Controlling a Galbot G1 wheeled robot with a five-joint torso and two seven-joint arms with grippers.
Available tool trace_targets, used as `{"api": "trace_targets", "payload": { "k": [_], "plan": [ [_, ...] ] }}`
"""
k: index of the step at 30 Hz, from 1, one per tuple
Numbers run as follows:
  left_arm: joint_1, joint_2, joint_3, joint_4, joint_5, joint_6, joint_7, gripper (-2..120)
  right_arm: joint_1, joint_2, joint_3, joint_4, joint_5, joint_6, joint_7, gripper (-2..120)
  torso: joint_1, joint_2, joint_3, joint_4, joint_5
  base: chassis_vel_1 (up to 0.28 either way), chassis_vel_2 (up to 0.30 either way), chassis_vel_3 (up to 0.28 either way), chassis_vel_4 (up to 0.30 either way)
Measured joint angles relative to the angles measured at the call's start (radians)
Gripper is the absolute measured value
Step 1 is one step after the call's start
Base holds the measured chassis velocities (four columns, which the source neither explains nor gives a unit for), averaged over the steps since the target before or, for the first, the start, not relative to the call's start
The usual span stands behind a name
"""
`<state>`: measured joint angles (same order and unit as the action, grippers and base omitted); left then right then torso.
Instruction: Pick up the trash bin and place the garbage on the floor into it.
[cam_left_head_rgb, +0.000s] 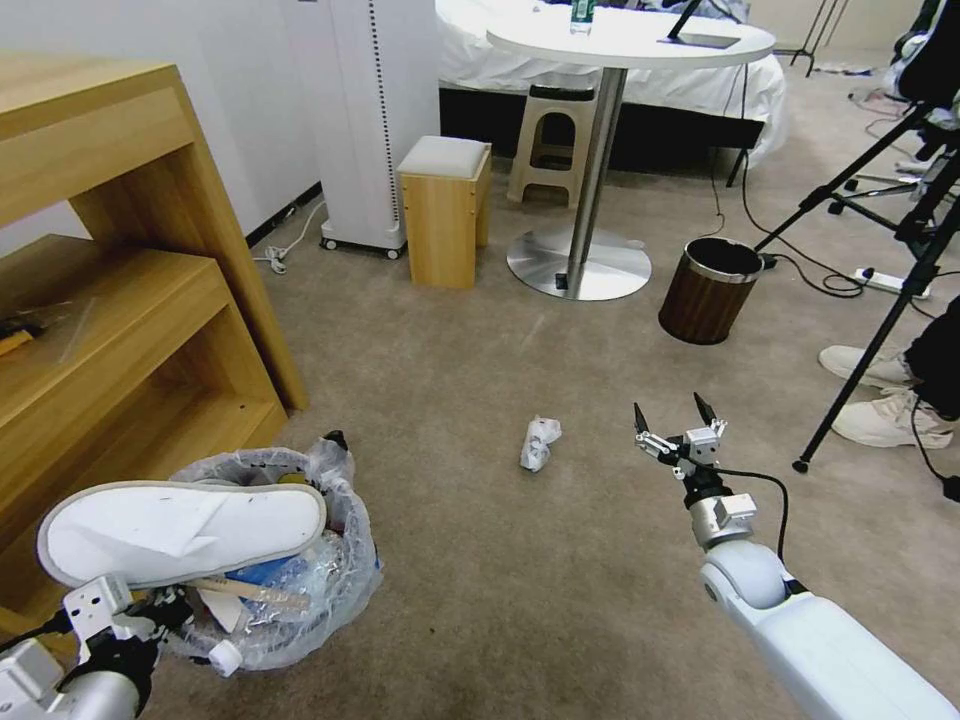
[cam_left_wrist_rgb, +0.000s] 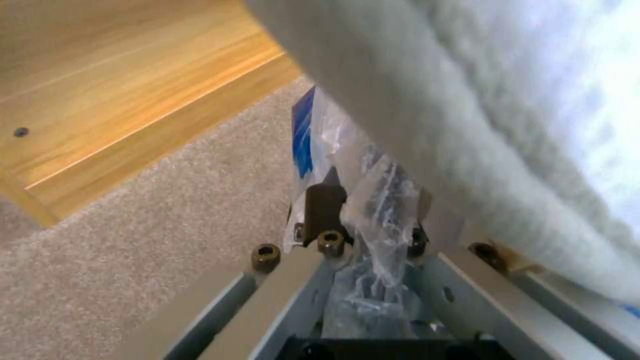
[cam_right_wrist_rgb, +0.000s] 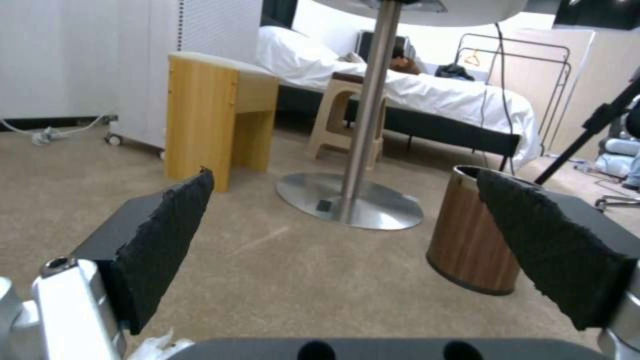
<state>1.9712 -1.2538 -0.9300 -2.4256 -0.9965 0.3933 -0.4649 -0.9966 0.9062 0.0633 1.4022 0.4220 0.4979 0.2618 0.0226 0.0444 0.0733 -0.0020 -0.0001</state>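
The trash bin (cam_left_head_rgb: 345, 560), lined with a crinkly clear bag, sits low at my left beside the wooden shelf. A white slipper (cam_left_head_rgb: 180, 530) lies across its top, and a wooden stick (cam_left_head_rgb: 250, 592) and other litter show beneath it. My left gripper (cam_left_head_rgb: 140, 615) is at the bin's near rim; in the left wrist view this gripper (cam_left_wrist_rgb: 370, 220) is shut on the bag-covered rim, under the slipper (cam_left_wrist_rgb: 480, 125). A white wad (cam_left_head_rgb: 540, 443) lies on the beige floor (cam_left_head_rgb: 480, 600). My right gripper (cam_left_head_rgb: 676, 412) hovers open just right of the wad, jaws wide apart (cam_right_wrist_rgb: 345, 175).
A brown wood-look bin (cam_left_head_rgb: 710, 290) stands ahead on the right, by the round table's metal base (cam_left_head_rgb: 578, 262). A wooden stool (cam_left_head_rgb: 445, 210) is farther back. The wooden shelf unit (cam_left_head_rgb: 130, 330) bounds the left. A tripod (cam_left_head_rgb: 880, 330), cables and a person's shoes (cam_left_head_rgb: 880, 400) crowd the right.
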Motion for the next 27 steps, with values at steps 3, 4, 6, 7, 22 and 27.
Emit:
{"api": "trace_targets", "payload": {
  "k": [3, 4, 6, 7, 22, 27],
  "plan": [
    [-0.001, 0.0, 0.0, 0.001, 0.0, -0.001, 0.0, 0, 0.009, 0.004, -0.006, -0.008, -0.006, 0.003, -0.001, 100, 0.0, 0.0, 0.0, 0.0001, 0.0002, 0.0, 0.0, 0.0, 0.0],
    [-0.001, 0.0, -0.001, 0.002, 0.0, -0.001, 0.0, 0, 0.011, 0.005, -0.008, -0.009, -0.006, 0.003, -0.001, 100, 0.0, 0.0, 0.0, 0.0, 0.0, 0.0, 0.0, 0.0, 0.0],
    [-0.001, 0.0, -0.002, 0.002, 0.0, -0.002, 0.0, 0, 0.011, 0.005, -0.009, -0.008, -0.005, 0.003, -0.001, 100, 0.0, 0.0, 0.0, 0.0, 0.0, 0.0, 0.0, 0.0, 0.0],
    [-0.002, 0.001, -0.003, 0.004, 0.0, -0.005, 0.0, 0, 0.012, 0.007, -0.01, -0.01, -0.004, 0.002, -0.001, 100, 0.0, 0.0, 0.0, -0.0002, 0.0, 0.0, 0.0, 0.0, 0.0],
    [-0.008, 0.003, -0.003, 0.009, 0.0, -0.016, -0.002, 0, 0.02, 0.02, -0.013, -0.017, -0.015, -0.004, 0.003, 99, 0.0, 0.0, 0.0, 0.0001, 0.0001, 0.0, 0.0, 0.0, 0.0],
    [-0.005, 0.006, -0.005, 0.009, 0.0, -0.019, -0.002, 0, 0.02, 0.025, -0.012, -0.019, -0.027, -0.013, 0.014, 100, 0.0, 0.0, 0.0, 0.0001, 0.0001, 0.0, 0.0, 0.0, 0.0]
  ]
}}
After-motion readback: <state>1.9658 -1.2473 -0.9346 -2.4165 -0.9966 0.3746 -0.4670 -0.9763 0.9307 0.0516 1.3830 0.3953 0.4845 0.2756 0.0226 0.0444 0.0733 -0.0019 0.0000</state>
